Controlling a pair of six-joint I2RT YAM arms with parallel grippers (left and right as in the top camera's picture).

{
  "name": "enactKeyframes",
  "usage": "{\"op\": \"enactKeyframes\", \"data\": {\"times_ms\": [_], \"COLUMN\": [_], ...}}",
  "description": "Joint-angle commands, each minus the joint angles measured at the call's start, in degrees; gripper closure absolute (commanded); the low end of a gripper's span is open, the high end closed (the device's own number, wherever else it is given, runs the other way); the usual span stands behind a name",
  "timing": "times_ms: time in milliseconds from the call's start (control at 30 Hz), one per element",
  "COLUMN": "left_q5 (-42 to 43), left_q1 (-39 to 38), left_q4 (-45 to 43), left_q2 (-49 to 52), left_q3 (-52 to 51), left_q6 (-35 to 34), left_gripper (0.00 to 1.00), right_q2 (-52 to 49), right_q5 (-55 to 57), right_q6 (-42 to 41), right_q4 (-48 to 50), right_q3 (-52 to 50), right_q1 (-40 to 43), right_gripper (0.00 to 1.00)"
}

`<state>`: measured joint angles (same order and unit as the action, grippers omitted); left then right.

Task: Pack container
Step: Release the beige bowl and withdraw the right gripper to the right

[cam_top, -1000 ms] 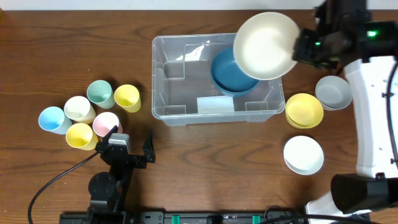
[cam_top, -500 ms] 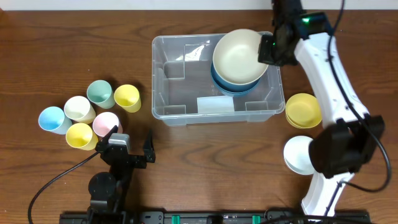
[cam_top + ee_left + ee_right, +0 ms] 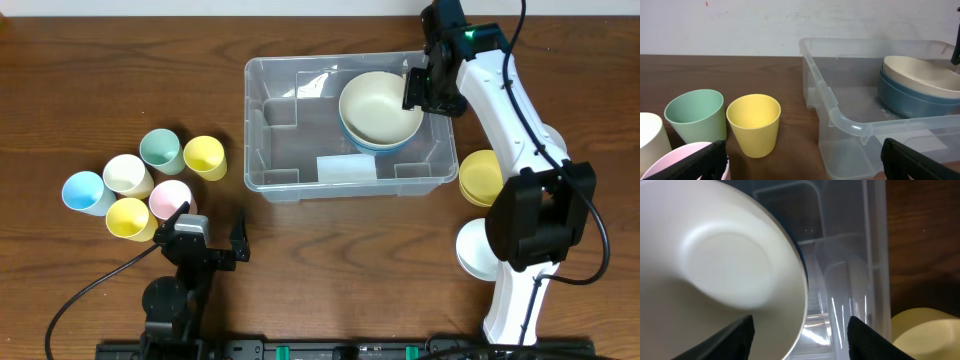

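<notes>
The container point(image 3: 256, 120) is a clear plastic bin at the middle of the table. In its right half a cream bowl point(image 3: 378, 108) sits nested in a blue bowl point(image 3: 362, 144). My right gripper point(image 3: 425, 90) hangs over the bin's right end, open, with the cream bowl's rim point(image 3: 725, 270) between its spread fingers and a gap on either side. In the right wrist view the gripper point(image 3: 800, 340) looks down past the bin's wall point(image 3: 850, 270). My left gripper point(image 3: 212, 228) rests open near the front edge, holding nothing. From the left wrist, the container point(image 3: 840, 115) and both bowls point(image 3: 920, 75) show.
Several cups stand at the left, among them a green cup point(image 3: 694, 117) and a yellow cup point(image 3: 754, 122). Right of the bin lie a yellow bowl point(image 3: 482, 178) and a white bowl point(image 3: 478, 252), partly under my right arm.
My right arm brought the cream bowl down from above the bin's right corner onto the blue bowl, then its jaws opened. The left arm stayed still.
</notes>
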<state>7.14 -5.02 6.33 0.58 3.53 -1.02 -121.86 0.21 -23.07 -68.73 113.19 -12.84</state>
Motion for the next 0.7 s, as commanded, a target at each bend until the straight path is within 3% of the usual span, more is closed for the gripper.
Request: {"op": "enactKeyframes", "data": {"times_ms": [0, 233, 500, 667], "left_q5": [-0.28, -0.28, -0.28, -0.28], "left_q1": [0.24, 0.24, 0.24, 0.24], "left_q4": [0.61, 0.61, 0.61, 0.61], "left_q2": [-0.35, -0.35, -0.35, -0.35], "left_q3": [-1.70, -1.70, -1.70, -1.70], "left_q6": [1.03, 1.03, 1.03, 1.03], "left_gripper": [0.02, 0.02, 0.02, 0.02], "right_q2": [2.86, 3.58, 11.30, 18.34], "right_q5": [0.37, 0.35, -0.37, 0.02], "right_q6": [0.68, 0.87, 2.38, 2.03], "right_q4": [-0.33, -3.08, -8.33, -11.54], "right_q3": [0.87, 1.18, 4.24, 4.24], "right_q1": [-0.46, -0.46, -0.04, 4.57], "right_gripper": [0.38, 0.52, 0.50, 0.46]}}
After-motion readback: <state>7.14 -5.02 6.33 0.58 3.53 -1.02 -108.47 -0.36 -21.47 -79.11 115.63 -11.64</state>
